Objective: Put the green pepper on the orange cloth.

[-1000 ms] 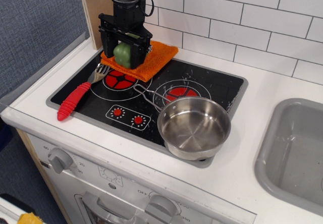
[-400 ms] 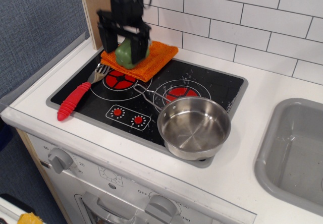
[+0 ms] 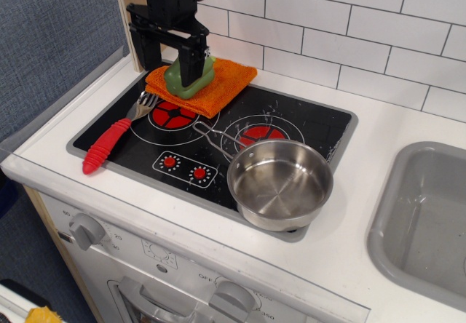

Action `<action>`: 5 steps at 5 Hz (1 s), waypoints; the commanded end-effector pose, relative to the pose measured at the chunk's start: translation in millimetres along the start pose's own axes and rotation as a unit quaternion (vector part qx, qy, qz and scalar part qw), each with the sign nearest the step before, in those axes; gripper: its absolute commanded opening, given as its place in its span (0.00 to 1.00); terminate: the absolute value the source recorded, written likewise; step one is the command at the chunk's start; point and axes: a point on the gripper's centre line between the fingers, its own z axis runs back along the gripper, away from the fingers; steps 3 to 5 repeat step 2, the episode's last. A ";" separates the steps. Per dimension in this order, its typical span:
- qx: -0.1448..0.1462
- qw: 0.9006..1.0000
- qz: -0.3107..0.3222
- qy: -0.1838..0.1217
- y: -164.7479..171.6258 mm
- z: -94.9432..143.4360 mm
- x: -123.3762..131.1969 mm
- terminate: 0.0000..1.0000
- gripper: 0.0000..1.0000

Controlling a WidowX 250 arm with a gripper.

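The green pepper (image 3: 180, 84) sits on the orange cloth (image 3: 227, 81) at the back left corner of the black stovetop (image 3: 309, 123). My gripper (image 3: 167, 52) hangs just above and slightly left of the pepper, open, with nothing between its fingers. The right finger (image 3: 193, 57) stands in front of the pepper's top and hides part of it. The left finger (image 3: 143, 46) is off to the pepper's left, over the cloth's edge.
A red-handled fork (image 3: 106, 145) lies on the stovetop's left side, just in front of the cloth. A steel pot (image 3: 280, 183) stands on the front right burner. A grey sink (image 3: 429, 214) is at the far right, and a tiled wall runs behind.
The gripper let go of the pepper, rose and shifted left. The pepper now rests on the cloth, a little right of where it was held.
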 end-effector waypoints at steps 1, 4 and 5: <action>0.018 0.999 -0.005 -0.030 -0.3 28.8 0.7 0.00 1.00; 0.018 0.999 -0.005 -0.030 -0.3 28.8 0.7 1.00 1.00; 0.018 0.999 -0.005 -0.030 -0.3 28.8 0.7 1.00 1.00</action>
